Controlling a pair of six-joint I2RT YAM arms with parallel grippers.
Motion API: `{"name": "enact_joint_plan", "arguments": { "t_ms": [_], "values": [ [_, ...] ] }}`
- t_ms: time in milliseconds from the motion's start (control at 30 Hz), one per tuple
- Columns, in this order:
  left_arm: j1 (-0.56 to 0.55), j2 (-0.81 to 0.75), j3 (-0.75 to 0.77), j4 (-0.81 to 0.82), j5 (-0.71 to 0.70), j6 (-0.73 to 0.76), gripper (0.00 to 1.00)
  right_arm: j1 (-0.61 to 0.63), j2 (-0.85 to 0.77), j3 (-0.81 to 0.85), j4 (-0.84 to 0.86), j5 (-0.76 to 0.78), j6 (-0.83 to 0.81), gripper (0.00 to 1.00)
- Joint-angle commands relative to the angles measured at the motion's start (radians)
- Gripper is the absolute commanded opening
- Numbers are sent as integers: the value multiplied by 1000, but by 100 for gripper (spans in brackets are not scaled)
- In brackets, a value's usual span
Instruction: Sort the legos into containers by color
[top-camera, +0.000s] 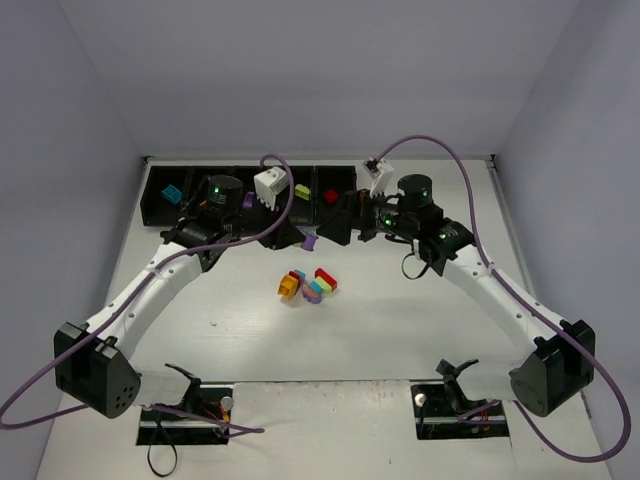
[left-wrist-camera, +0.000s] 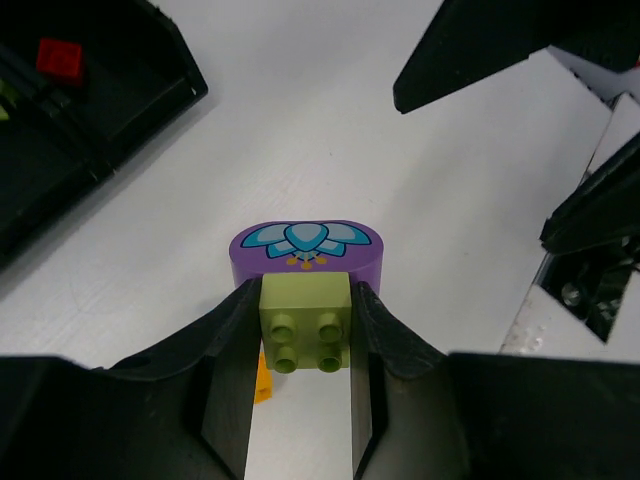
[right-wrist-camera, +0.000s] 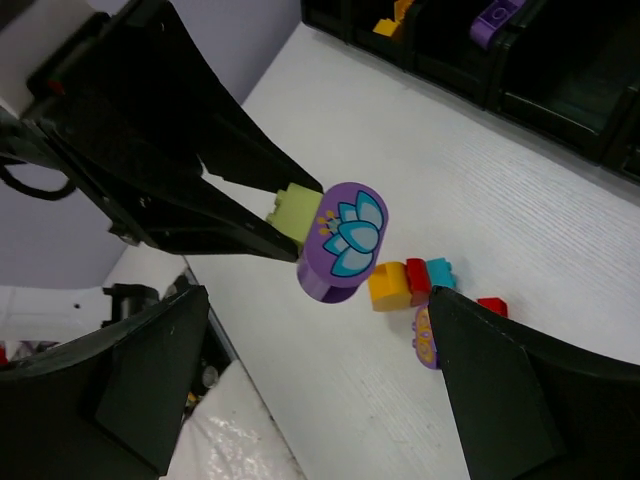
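My left gripper (left-wrist-camera: 305, 296) is shut on a lime green brick (left-wrist-camera: 305, 325) that is stuck to a purple rounded brick with a lotus print (left-wrist-camera: 307, 252). It holds the pair above the table, in front of the containers (top-camera: 160, 205). In the right wrist view the purple brick (right-wrist-camera: 343, 240) and lime brick (right-wrist-camera: 292, 210) hang just ahead of my right gripper (right-wrist-camera: 318, 330), which is open and empty. In the top view the right gripper (top-camera: 337, 222) faces the left gripper (top-camera: 300, 238) closely. A pile of legos (top-camera: 308, 284) lies on the table below.
The pile holds orange (right-wrist-camera: 388, 285), red (right-wrist-camera: 417, 280), teal (right-wrist-camera: 440, 272) and purple (right-wrist-camera: 424, 335) bricks. The bins hold a teal brick (top-camera: 172, 190), a lime one (top-camera: 301, 190) and a red one (top-camera: 331, 196). White walls enclose the table.
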Motion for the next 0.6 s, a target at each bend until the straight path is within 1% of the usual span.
{"name": "enact_joint_plan", "arguments": {
  "t_ms": [0, 33, 100, 233, 300, 467, 567],
  "values": [
    [-5, -60, 7, 143, 100, 209, 0, 3, 9, 75, 52, -75, 147, 88],
    [-7, -68, 6, 150, 106, 267, 0, 3, 16, 82, 52, -83, 170, 88],
    [-7, -74, -3, 184, 132, 324, 0, 3, 28, 91, 52, -98, 228, 88],
    [-11, -109, -40, 261, 160, 396, 0, 3, 50, 100, 52, -118, 293, 86],
    [-13, -120, -54, 315, 198, 433, 0, 5, 61, 103, 53, -118, 313, 84],
    [-17, -163, -123, 446, 265, 474, 2, 5, 75, 112, 84, -149, 350, 81],
    [-21, -183, -152, 508, 289, 456, 2, 3, 85, 108, 110, -167, 370, 79]
  ]
}}
